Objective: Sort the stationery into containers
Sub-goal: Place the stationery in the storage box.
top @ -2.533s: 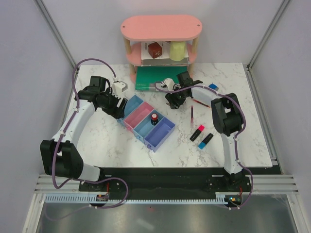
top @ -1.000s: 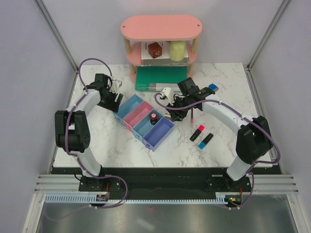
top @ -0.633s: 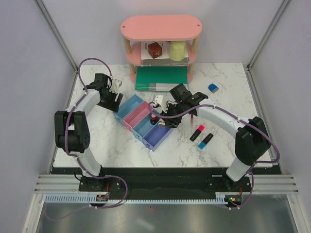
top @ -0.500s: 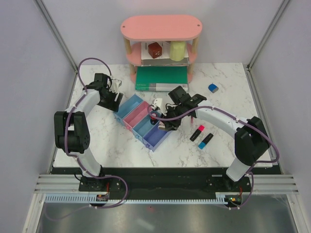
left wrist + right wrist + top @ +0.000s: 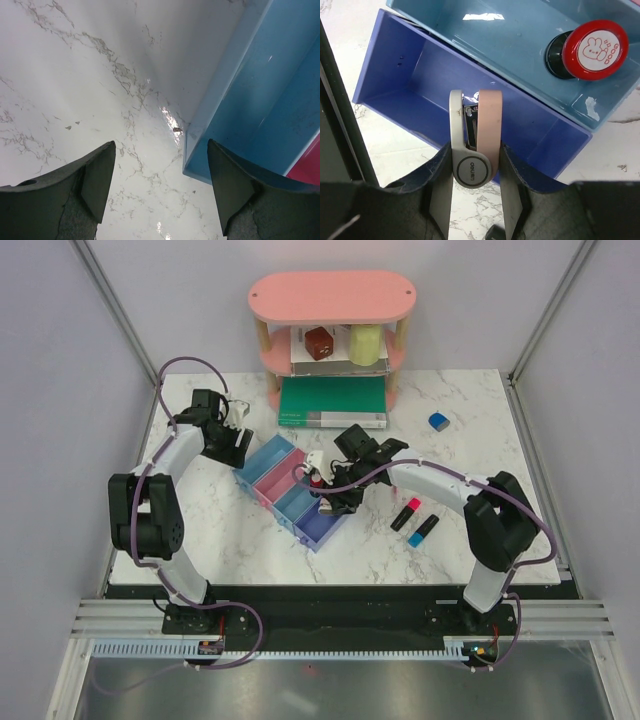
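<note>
My right gripper point(image 5: 475, 159) is shut on the beige-white piece point(image 5: 474, 135), a small stapler, and holds it over the purple-blue bin point(image 5: 420, 80). The red-black round piece point(image 5: 594, 49) stands in the blue bin point(image 5: 510, 35) beside it. In the top view the right gripper point(image 5: 328, 500) hangs over the near end of the row of containers point(image 5: 270, 452). My left gripper point(image 5: 160, 185) is open and empty, low over the table at the corner of the light blue bin point(image 5: 250, 100). The pink-ended point(image 5: 405, 513) and blue-ended point(image 5: 423, 530) highlighters lie to the right. The blue piece point(image 5: 438, 421) lies far right. The red pen is mostly hidden by the right arm.
The flat green book point(image 5: 332, 400) lies behind the bins, under the pink two-tier shelf point(image 5: 332, 298) with a brown and a yellow object. Frame posts and grey walls close the table's sides.
My right gripper has carried the beige-white piece from beside the green book leftward and nearer, to over the purple-blue bin. The left gripper has stayed by the light blue bin for the last second.
</note>
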